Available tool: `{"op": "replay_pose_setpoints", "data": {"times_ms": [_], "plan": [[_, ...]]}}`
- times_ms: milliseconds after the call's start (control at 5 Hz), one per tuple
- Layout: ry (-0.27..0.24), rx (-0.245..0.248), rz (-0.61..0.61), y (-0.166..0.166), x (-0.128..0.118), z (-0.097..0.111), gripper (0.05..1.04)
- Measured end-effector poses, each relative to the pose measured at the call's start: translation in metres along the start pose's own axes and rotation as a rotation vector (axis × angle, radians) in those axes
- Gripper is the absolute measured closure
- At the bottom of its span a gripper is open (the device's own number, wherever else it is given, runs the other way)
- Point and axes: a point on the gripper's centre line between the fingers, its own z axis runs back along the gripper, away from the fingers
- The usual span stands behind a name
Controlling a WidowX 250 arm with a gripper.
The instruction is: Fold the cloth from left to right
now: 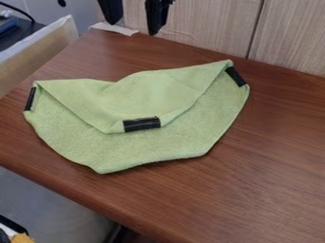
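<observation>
Green cloth point(143, 97); on table point(266, 161), below and nearer camera than claw point(132, 28); claw wide apart, gripping nothing

A pale wood-grain wall point(213, 23) rises behind the far edge of the brown counter point(273, 161), with a whitish strip point(115, 29) lying at its far left corner. A beige panel point(39, 56) runs alongside the left edge, a blue item point(7, 26) beyond it. Below the near edge sits something orange-yellow point(23, 238), partly cut off.
</observation>
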Motion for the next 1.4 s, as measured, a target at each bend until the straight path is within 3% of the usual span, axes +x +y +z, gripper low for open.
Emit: {"op": "replay_pose_setpoints", "data": {"times_ms": [400, 800, 1200, 1400], "plan": [[0.056, 0.016, 0.068, 0.015, -0.021, -0.019, 0.083], [0.029, 0.016, 0.297, 0.070, -0.064, -0.032, 0.083], [0.063, 0.079, 0.416, 0.109, -0.095, -0.077, 0.083], [0.055, 0.065, 0.448, 0.114, -0.103, -0.095, 0.083]]}}
